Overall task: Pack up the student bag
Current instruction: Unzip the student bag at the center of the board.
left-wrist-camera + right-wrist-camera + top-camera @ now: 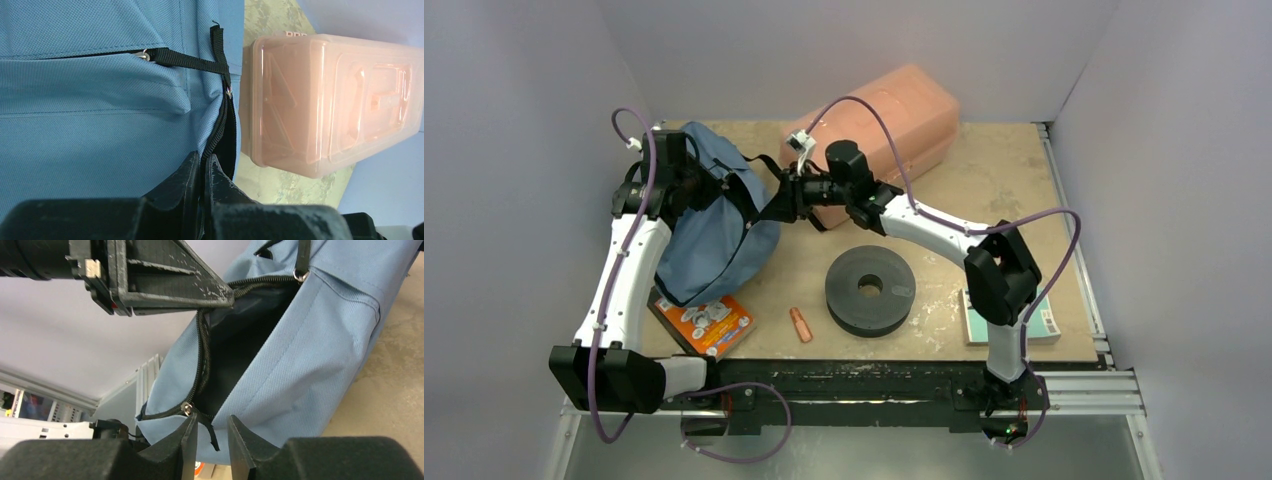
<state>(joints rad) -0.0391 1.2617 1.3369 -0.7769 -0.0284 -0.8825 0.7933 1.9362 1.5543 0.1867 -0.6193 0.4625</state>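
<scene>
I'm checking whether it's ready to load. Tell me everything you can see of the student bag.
The student bag is a soft slate-blue woven-fabric backpack with black straps and zipper, slumped on the left of the table. Its zipper is open, showing dark lining. The left gripper is shut on the black zipper edge; the right gripper stands open around the dangling pull tab. The bag's near end overlaps an orange packet; the pink box sits close beside it.

Robot lab test cell.
Plain white walls (524,80) enclose a wooden table (1004,190); left arm (619,280) and right arm (934,225) are bolted at its aluminium rail (1084,392).
</scene>
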